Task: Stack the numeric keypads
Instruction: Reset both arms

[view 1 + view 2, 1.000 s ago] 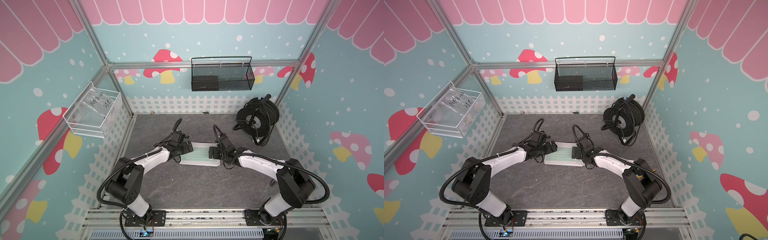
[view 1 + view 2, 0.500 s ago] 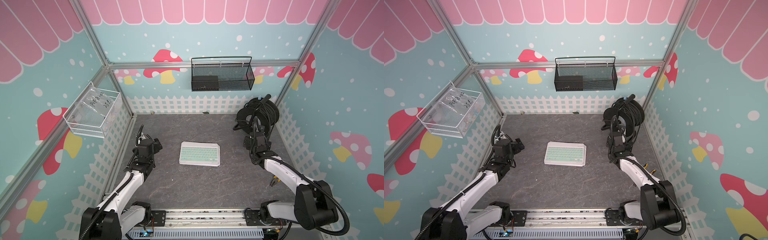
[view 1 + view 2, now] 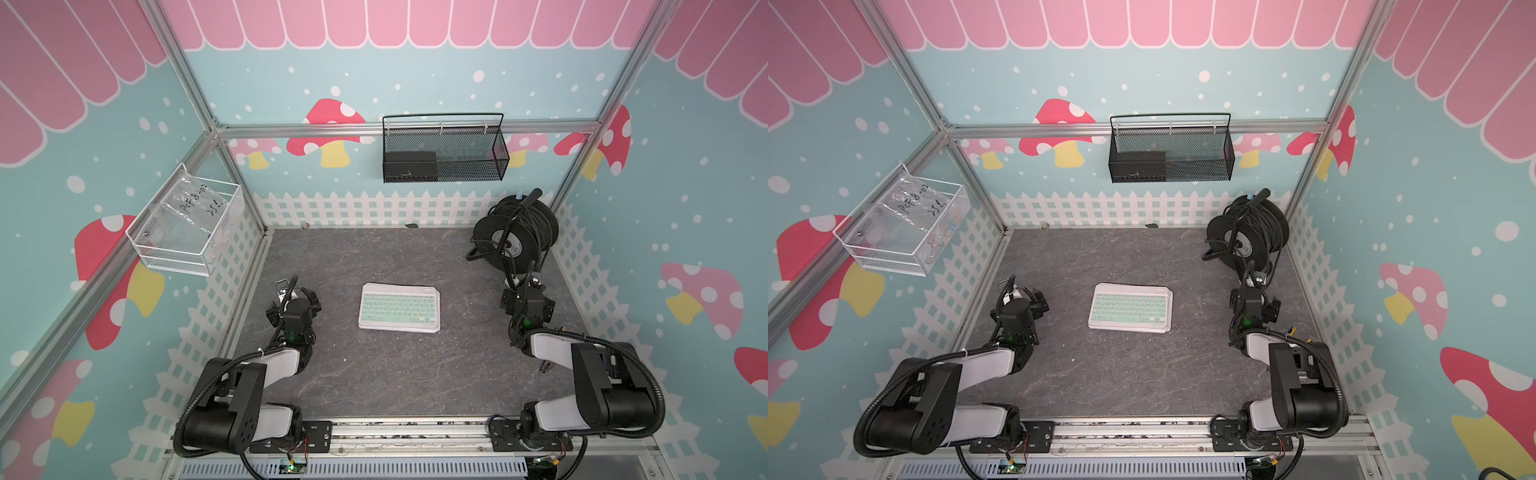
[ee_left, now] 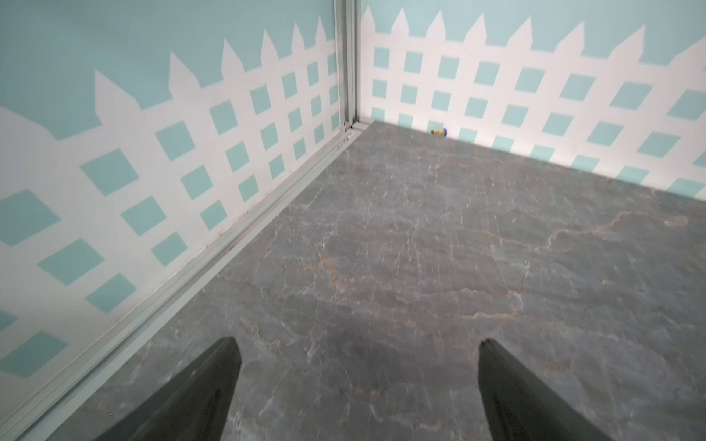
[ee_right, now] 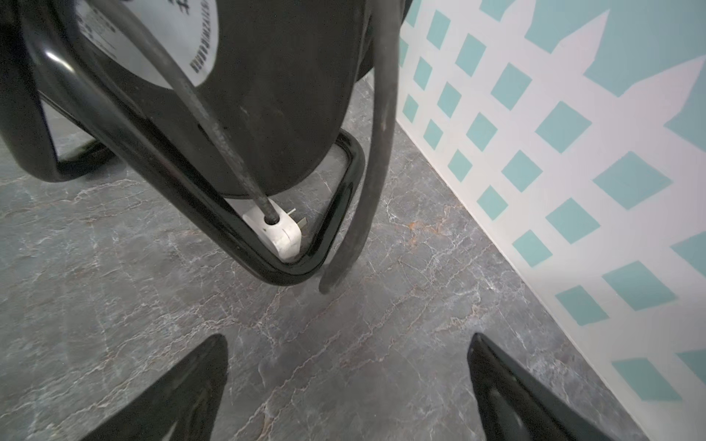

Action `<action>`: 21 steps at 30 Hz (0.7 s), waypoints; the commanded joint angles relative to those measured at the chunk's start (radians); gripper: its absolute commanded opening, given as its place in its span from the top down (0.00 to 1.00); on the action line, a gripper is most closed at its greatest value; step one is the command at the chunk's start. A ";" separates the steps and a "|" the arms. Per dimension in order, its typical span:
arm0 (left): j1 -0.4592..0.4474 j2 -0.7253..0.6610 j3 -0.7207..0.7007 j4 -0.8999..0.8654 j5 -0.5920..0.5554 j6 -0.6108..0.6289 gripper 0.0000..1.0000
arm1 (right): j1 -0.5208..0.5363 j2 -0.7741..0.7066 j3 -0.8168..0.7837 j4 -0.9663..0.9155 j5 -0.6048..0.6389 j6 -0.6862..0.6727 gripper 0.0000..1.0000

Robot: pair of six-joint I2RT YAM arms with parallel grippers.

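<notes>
The numeric keypads (image 3: 399, 307) lie in one pile at the middle of the table (image 3: 374, 374), mint-green keys on top, with the edges of lower ones peeking out on the right. We judge them light, stiff and thin, with smooth plastic frames that could slide on each other; the short side edges look the best place to pinch. Our left gripper (image 4: 357, 341) hangs above the table by the left fence (image 4: 145, 179), fingers spread wide and empty. Our right gripper (image 5: 347, 336), equally wide and empty, points at the cable reel (image 3: 515, 239) at far right.
</notes>
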 commanded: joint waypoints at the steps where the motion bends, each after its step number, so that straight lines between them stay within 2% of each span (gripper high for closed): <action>1: -0.005 0.051 0.015 0.172 0.047 0.088 0.00 | -0.009 0.021 -0.072 0.343 -0.096 -0.103 0.00; 2: -0.007 0.046 0.029 0.120 0.077 0.087 0.00 | -0.014 0.036 -0.085 0.375 -0.108 -0.107 0.00; 4: -0.006 0.100 0.028 0.198 0.104 0.122 0.00 | -0.010 0.033 -0.104 0.405 -0.148 -0.128 0.00; 5: -0.004 0.126 0.048 0.150 0.156 0.112 0.00 | -0.010 0.033 -0.123 0.444 -0.169 -0.141 0.00; 6: 0.000 0.182 0.051 0.239 0.134 0.136 0.00 | -0.010 0.036 -0.145 0.497 -0.191 -0.152 0.00; 7: 0.004 0.154 0.053 0.191 0.145 0.122 0.00 | -0.009 0.038 -0.174 0.546 -0.221 -0.164 0.00; 8: 0.014 0.121 0.076 0.081 0.174 0.087 0.00 | -0.010 0.070 -0.221 0.654 -0.234 -0.172 0.00; 9: 0.034 0.155 0.064 0.162 0.183 0.093 0.00 | -0.008 0.115 -0.264 0.820 -0.230 -0.190 0.01; 10: 0.036 0.159 0.062 0.179 0.182 0.100 0.00 | -0.007 0.066 -0.243 0.677 -0.234 -0.168 0.00; 11: 0.040 0.124 0.080 0.079 0.198 0.074 0.00 | -0.011 0.070 -0.206 0.611 -0.222 -0.159 0.00; 12: 0.042 0.139 0.076 0.111 0.196 0.077 0.00 | -0.006 0.108 -0.225 0.726 -0.213 -0.183 0.00; 13: 0.041 0.165 0.063 0.185 0.189 0.097 0.00 | -0.005 0.078 -0.214 0.647 -0.212 -0.167 0.00; 14: 0.041 0.136 0.075 0.114 0.195 0.080 0.00 | -0.006 0.071 -0.204 0.615 -0.214 -0.160 0.00; 15: 0.043 0.130 0.081 0.085 0.200 0.073 0.00 | -0.005 0.101 -0.222 0.711 -0.211 -0.180 0.00; 16: 0.042 0.156 0.066 0.160 0.193 0.090 0.00 | -0.004 0.082 -0.218 0.662 -0.209 -0.170 0.01; 17: 0.040 0.154 0.066 0.158 0.188 0.093 0.00 | -0.004 0.066 -0.210 0.622 -0.211 -0.160 0.00; 18: 0.040 0.132 0.072 0.111 0.194 0.079 0.00 | -0.004 0.090 -0.222 0.691 -0.210 -0.175 0.01; 21: 0.037 0.146 0.063 0.155 0.188 0.094 0.00 | -0.003 0.074 -0.225 0.668 -0.209 -0.168 0.00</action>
